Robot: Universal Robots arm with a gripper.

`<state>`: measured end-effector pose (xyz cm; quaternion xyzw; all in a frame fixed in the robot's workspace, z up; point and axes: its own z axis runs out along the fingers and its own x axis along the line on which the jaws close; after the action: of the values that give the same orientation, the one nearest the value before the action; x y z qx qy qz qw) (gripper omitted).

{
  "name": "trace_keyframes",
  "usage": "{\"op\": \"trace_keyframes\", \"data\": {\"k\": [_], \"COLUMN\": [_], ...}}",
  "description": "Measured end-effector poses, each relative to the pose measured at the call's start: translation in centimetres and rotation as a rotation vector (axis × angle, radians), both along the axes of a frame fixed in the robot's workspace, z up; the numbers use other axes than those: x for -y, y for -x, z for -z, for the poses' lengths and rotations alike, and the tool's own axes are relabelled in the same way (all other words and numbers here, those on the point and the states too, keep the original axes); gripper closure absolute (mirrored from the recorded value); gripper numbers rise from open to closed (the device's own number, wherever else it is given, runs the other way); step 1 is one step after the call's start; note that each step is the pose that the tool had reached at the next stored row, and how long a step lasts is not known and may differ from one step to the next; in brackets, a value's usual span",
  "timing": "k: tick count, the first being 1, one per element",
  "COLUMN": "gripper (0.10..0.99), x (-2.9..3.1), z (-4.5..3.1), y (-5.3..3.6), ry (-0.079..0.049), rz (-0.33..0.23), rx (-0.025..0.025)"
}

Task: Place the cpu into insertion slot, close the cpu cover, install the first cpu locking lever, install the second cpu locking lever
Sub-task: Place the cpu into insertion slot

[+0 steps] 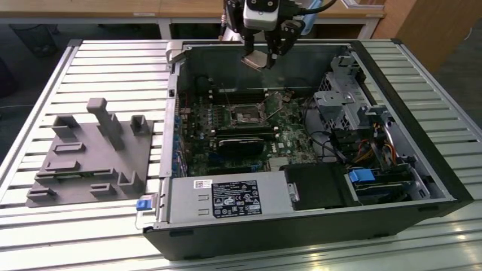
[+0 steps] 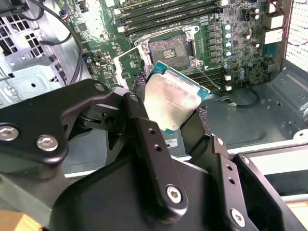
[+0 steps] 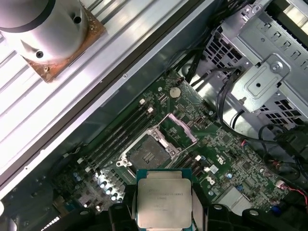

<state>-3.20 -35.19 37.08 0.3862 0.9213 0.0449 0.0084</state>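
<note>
My gripper [image 1: 261,58] hangs over the far wall of the open computer case [image 1: 421,164], shut on the cpu [image 1: 258,60], a small flat square chip with a dull silver-tan top. In the second wrist view the chip [image 2: 172,100] [image 3: 163,202] sits tilted between the black fingers [image 2: 144,130], well above the board. The insertion slot [image 1: 247,116] [image 2: 168,47] [image 3: 152,152] lies bare on the green motherboard, dark in the middle with a silvery rim. The cpu cover [image 3: 181,127] [image 1: 275,101] stands swung open beside the slot.
Long memory slots [image 2: 163,12] run beside the slot, and a black heatsink [image 1: 242,144] sits nearer the camera. A metal drive cage [image 1: 342,96] with cables fills the case on the exterior view's right. A power supply [image 1: 226,199] is at the front. A grey fixture [image 1: 90,152] lies on the slatted table.
</note>
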Motion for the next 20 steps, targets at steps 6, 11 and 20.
{"op": "trace_keyframes", "data": {"k": [6,11,20], "gripper": [0.545,0.545,0.545], "x": [0.00,0.00,0.00], "z": [0.00,0.01,0.02], "y": [0.00,0.00,0.00], "ry": [0.000,0.000,0.000], "rz": [0.036,0.065,0.112], "rx": [0.0000,0.0000,0.0000]}}
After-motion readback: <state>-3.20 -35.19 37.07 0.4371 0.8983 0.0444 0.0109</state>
